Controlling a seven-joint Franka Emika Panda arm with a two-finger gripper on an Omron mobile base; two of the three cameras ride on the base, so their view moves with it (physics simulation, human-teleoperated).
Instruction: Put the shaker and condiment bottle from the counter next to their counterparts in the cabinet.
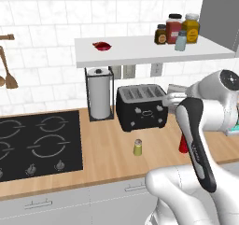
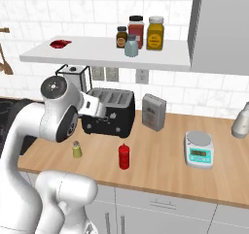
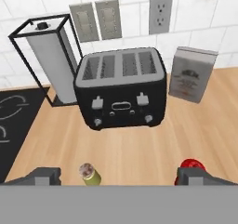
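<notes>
The yellow-green shaker [image 1: 137,147] [image 2: 77,149] stands on the wooden counter [image 1: 107,158] in front of the toaster. The red condiment bottle [image 2: 124,156] stands to its right; in the left base view the bottle [image 1: 182,145] is half hidden behind my arm. My gripper [image 3: 118,177] hangs open above the counter, facing the toaster, with nothing between its fingers. In the hand view the shaker [image 3: 89,174] sits near the left fingertip and the bottle [image 3: 189,164] by the right one. On the white cabinet shelf [image 2: 97,53] the counterparts stand apart: a pale blue shaker [image 2: 131,46] and a flat red item [image 2: 60,44].
A black toaster [image 3: 121,90], a paper-towel holder [image 3: 49,60] and a grey box [image 3: 190,74] line the wall. Several jars [image 2: 146,33] crowd the shelf behind the blue shaker. A black hob [image 1: 37,142] lies left, a small scale [image 2: 198,149] right.
</notes>
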